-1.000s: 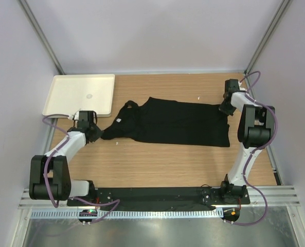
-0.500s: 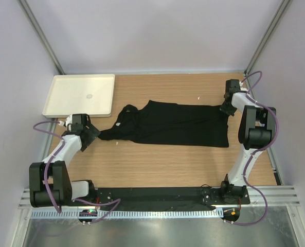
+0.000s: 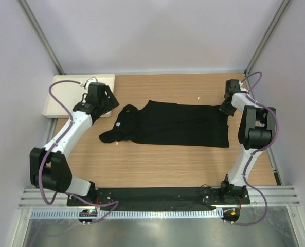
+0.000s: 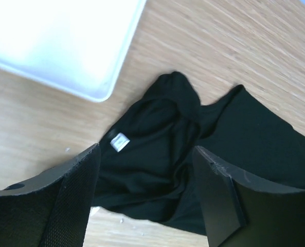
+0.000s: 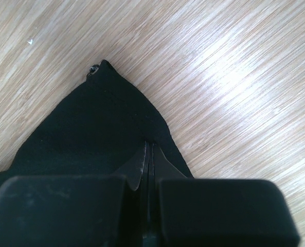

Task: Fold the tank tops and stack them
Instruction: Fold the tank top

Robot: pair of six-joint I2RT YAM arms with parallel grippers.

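My right jaws pinch the far hem corner of the top [image 3: 178, 123], laid across the worktop [image 3: 157, 159], probably to anchor it flat, while my left jaws hover parted wide and empty over its bunched straps near the tray [image 3: 62, 95].

I count one black tank top [image 3: 178, 123] on the counter [image 3: 157, 159], one cream tray [image 3: 65, 95] off its strap end, and two arms: left arm [image 3: 72, 128] there, right arm [image 3: 255, 128] at its hem.
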